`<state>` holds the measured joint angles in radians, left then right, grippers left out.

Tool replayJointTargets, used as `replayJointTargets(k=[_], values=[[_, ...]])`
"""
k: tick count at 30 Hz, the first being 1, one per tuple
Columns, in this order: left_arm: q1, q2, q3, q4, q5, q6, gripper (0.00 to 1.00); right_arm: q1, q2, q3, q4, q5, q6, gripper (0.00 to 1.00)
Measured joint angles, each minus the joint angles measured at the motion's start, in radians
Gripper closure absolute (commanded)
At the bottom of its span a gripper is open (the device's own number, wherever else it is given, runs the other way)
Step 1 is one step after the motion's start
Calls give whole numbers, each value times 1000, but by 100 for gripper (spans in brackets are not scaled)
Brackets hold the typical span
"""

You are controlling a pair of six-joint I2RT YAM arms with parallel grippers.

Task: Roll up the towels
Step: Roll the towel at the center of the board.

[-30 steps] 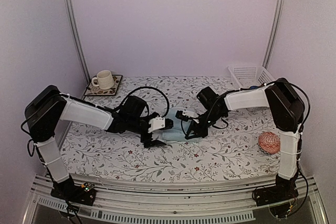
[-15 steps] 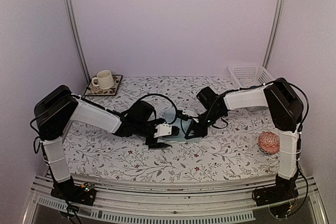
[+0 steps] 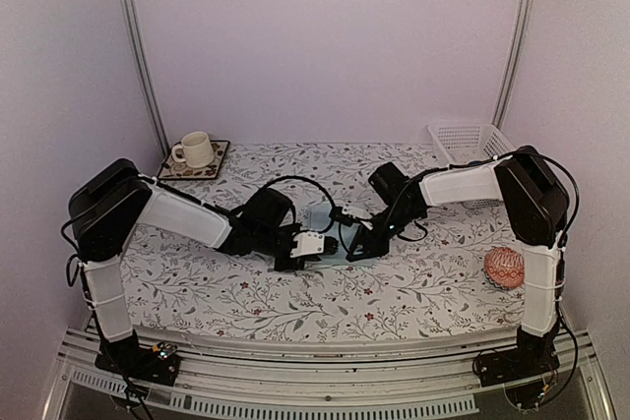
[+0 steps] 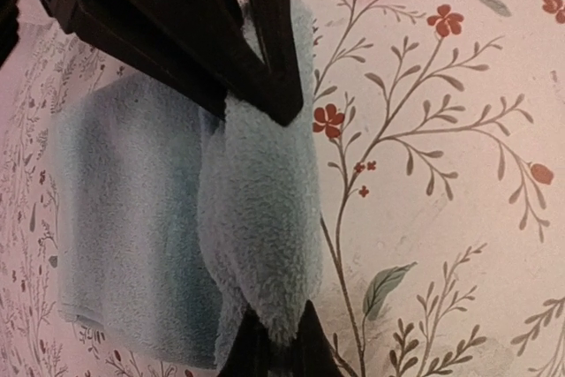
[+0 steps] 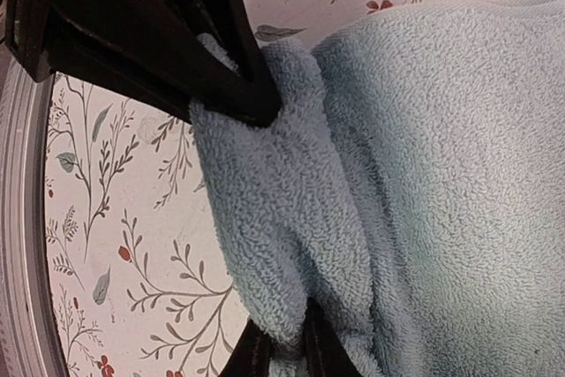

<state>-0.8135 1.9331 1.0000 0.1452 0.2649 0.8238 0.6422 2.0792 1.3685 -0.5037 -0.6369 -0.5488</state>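
The pale blue towel is laid near the middle of the flowered worktop, between the two arms. A raised fold on its left side is pinched by the left claw, whose fingers are closed on it. The right claw is likewise clamped on a bunched fold at the opposite side. The rest of the towel is spread flat.

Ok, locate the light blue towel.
Top view: the light blue towel lies in the middle of the table, pinched between the left gripper and the right gripper.
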Motion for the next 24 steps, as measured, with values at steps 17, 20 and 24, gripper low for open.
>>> replayJointTargets(k=[17,20,24], values=[[54,138,283,-355,279,-101,100,9,-290,-267,173,204,-137,31],[87,180,337,-413,353,-140,100,22,-352,-344,247,242,-201,30],[127,218,381,-463,449,-193,100,39,-384,-408,333,285,-271,30]])
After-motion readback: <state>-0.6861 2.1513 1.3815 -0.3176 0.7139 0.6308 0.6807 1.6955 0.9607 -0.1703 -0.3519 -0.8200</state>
